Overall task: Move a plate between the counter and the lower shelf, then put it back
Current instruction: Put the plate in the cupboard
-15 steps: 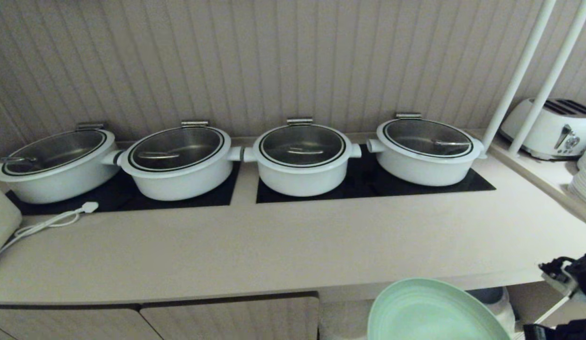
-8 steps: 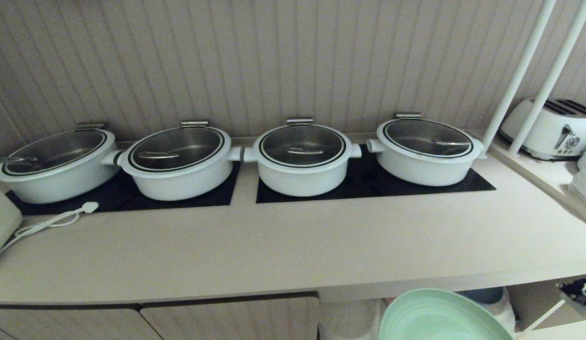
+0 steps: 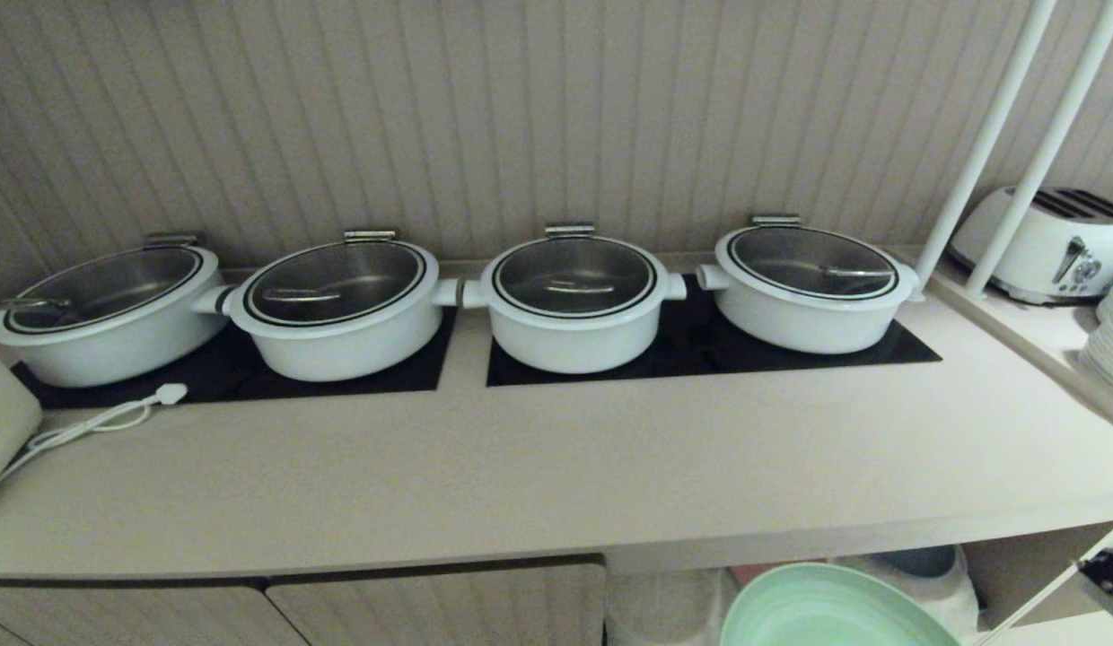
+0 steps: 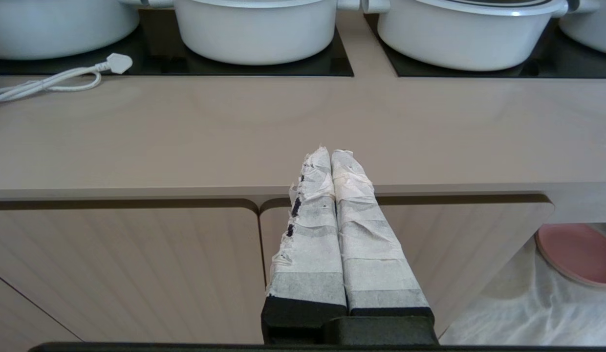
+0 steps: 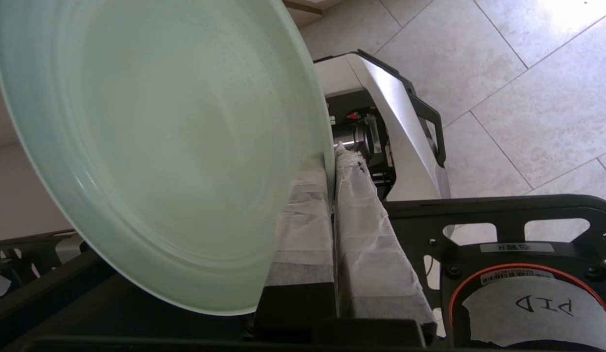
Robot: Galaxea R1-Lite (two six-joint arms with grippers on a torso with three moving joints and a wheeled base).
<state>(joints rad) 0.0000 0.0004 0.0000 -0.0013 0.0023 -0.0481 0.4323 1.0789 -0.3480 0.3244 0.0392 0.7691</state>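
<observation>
Mint-green plate (image 5: 151, 146) being pinched at rim by right gripper (image 5: 334, 161), held below counter (image 3: 538, 484) front edge. Left gripper (image 4: 331, 156) being kept pressed together, empty, facing cabinet doors (image 4: 122, 269). Four white pots (image 3: 574, 305) lined behind.

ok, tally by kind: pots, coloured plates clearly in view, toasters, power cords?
Round white glass-lidded pots: 4
Round mint-green matte plate: 1
Round pink plate: 1
White metal toaster: 1
White power cord: 1
Total: 8
Not counted: bluish shape under the counter, mostly hidden.
</observation>
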